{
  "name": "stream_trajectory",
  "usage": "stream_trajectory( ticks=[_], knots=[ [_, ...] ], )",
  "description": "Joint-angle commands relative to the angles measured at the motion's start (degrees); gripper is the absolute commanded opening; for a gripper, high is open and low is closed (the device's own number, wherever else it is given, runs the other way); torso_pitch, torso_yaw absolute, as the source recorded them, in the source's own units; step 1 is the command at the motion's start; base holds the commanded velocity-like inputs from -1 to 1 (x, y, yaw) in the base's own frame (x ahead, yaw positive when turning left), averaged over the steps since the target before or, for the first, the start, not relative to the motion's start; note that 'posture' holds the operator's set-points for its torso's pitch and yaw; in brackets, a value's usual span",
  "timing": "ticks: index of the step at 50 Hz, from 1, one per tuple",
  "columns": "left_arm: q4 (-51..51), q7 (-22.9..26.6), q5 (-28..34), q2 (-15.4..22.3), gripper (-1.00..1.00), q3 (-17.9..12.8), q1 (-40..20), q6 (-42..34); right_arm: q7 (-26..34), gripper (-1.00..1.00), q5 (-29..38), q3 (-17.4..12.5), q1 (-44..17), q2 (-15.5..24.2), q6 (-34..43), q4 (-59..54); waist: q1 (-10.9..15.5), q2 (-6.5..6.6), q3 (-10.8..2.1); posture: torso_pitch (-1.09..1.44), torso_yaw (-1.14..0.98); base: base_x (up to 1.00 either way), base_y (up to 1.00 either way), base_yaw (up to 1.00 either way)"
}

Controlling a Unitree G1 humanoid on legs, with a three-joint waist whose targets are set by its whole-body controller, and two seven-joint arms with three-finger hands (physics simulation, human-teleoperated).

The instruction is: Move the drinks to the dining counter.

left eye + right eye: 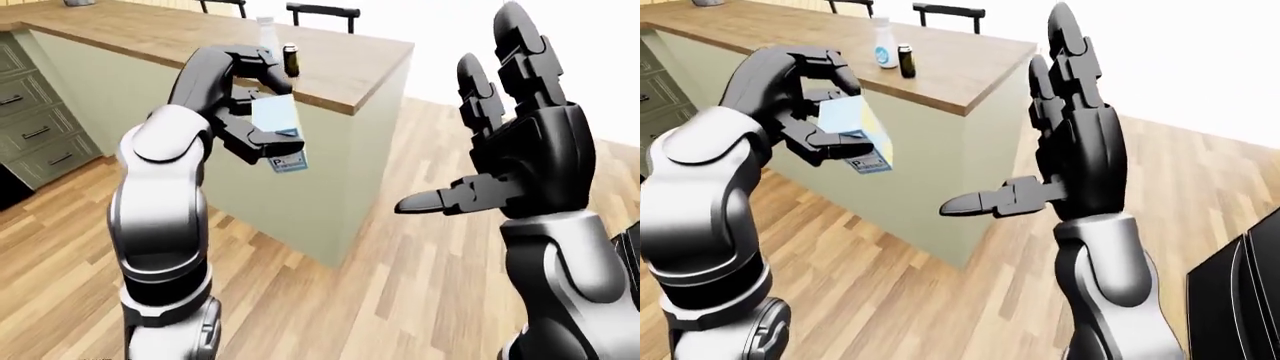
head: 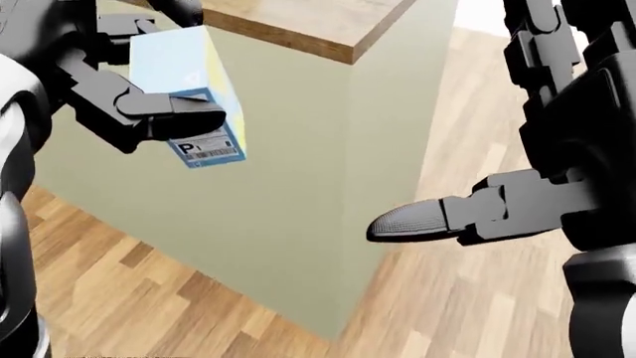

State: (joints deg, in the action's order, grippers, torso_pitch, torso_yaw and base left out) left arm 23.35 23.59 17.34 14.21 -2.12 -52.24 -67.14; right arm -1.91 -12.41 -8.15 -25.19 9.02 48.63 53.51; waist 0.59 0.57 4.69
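Left hand: the left hand [image 2: 129, 89] has its fingers wrapped round a pale blue drink carton [image 2: 189, 104], label end pointing down, and carries it chest-high.
Right hand: the right hand [image 1: 1070, 157] is empty, fingers spread upward and thumb stuck out sideways, gripping nothing.
Carton position: in the head view it hangs against the green side panel of the counter, below the level of the wooden top, not yet over it.
Dining counter: the dining counter [image 1: 340, 64] has a wood top on a pale green base; its near corner sits just right of the carton in the left-eye view.
Drinks already there: a white bottle [image 1: 882, 46] and a dark can [image 1: 906, 61] stand upright, close together, near the counter's edge.
Step in hand: by my reading, this is the carry toward the counter, with the set-down not yet begun.
Doing it well: lift the carton clear above the wooden edge before reaching in, so its lower corner does not catch the lip.
Placement: aim for bare wood beside the bottle and can, not at them, and turn the carton upright before letting go.
Risk: the free right hand stands high near the corner; keeping it away from the bottle and can seems wise.
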Motion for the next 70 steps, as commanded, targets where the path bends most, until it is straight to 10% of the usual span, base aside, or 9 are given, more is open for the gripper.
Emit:
stream_trajectory(
  ticks=[1, 8, 13, 15, 38, 44, 47, 63, 70],
  knots=[
    [1.6, -0.2, 0.9, 0.8, -1.00, -0.9, -3.7, 0.6, -0.4, 1.00, -0.6, -0.9, -2.4, 0.9, -0.5, 1.7, -0.3, 1.39, -1.28, 0.00, 0.00, 0.50, -0.02, 0.00],
    [2.3, 0.3, 1.3, 0.9, -1.00, -0.5, -5.8, -1.3, -2.0, 1.00, -3.2, -2.1, -4.8, 1.9, 2.6, 3.2, 1.0, 0.36, -2.35, 0.00, 0.00, 0.38, 0.00, 0.00],
    [2.3, 0.5, 1.5, 0.9, -1.00, -0.4, -6.2, -1.5, -2.8, 1.00, -4.1, -2.1, -4.9, 2.1, 3.0, 3.5, 0.8, -4.63, -4.43, 0.00, 0.00, 0.36, 0.00, 0.00],
    [2.4, 0.7, 1.6, 1.0, -1.00, -0.5, -6.5, -1.8, -3.1, 1.00, -4.4, -2.1, -4.9, 2.3, 3.0, 3.6, 0.4, -4.65, -1.88, 0.00, 0.00, 0.36, 0.00, 0.00],
    [3.5, 1.2, 1.8, 1.2, -1.00, -0.7, -6.2, -2.4, -5.7, 1.00, -6.8, -2.1, -5.5, 2.7, 2.8, 3.2, -0.1, 1.72, -4.16, 0.00, 0.00, 0.09, -0.06, 0.00],
    [3.1, 0.9, 1.7, 1.0, -1.00, -0.8, -5.8, -1.7, -5.7, 1.00, -6.4, -1.6, -4.9, 2.9, 1.8, 2.8, 1.1, -1.53, -2.37, 0.00, 0.00, 0.29, -0.30, 0.00],
    [3.2, 0.9, 1.6, 1.0, -1.00, -0.8, -5.6, -1.6, -5.6, 1.00, -6.1, -1.4, -4.7, 2.7, 1.6, 2.7, 1.4, -6.89, -4.02, 0.00, 0.00, 0.35, -0.28, 0.00],
    [5.0, 1.6, 2.3, 1.1, -1.00, 0.1, -6.6, -3.8, -6.4, 1.00, -7.3, -2.6, -5.8, 3.3, 3.2, 3.3, -0.4, -0.06, -2.63, 0.00, 0.00, 0.03, -0.02, 0.00],
    [4.9, 1.8, 2.5, 0.9, -1.00, -0.1, -6.6, -3.7, -6.3, 1.00, -6.7, -2.0, -5.4, 3.5, 2.6, 3.1, -0.2, -1.28, -2.99, 0.00, 0.00, 0.00, 0.00, 0.00]
  ],
)
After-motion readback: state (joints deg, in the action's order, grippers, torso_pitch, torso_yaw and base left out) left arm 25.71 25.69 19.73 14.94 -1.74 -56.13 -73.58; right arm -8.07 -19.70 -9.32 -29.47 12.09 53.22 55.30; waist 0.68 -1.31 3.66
